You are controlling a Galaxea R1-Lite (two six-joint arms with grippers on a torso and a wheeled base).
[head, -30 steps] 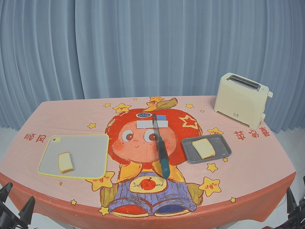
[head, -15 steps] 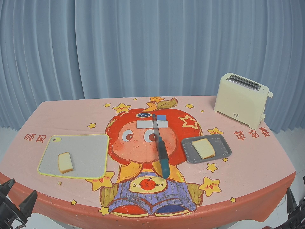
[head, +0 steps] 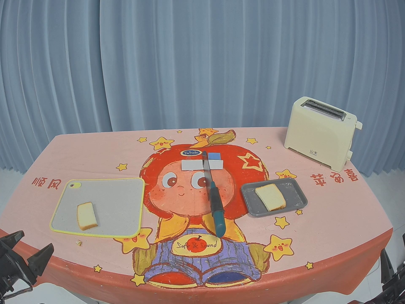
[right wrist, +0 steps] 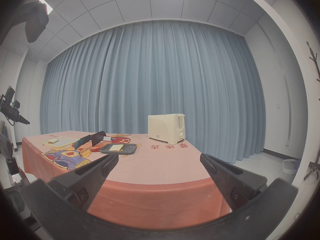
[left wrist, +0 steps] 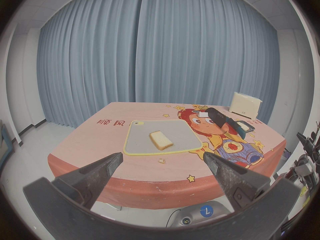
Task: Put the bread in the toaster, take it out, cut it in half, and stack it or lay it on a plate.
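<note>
While the left gripper hung spread and empty, the bread lay ahead of it on the cutting board. It looked light, soft and crumbly, best pinched gently across its crusted sides. The right gripper gaped empty too.

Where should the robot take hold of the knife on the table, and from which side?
Probably the teal handle of the knife, from above, closing across its width. The handle points toward the robot, while the blade lies over a white block farther away, so the near end is safer.
</note>
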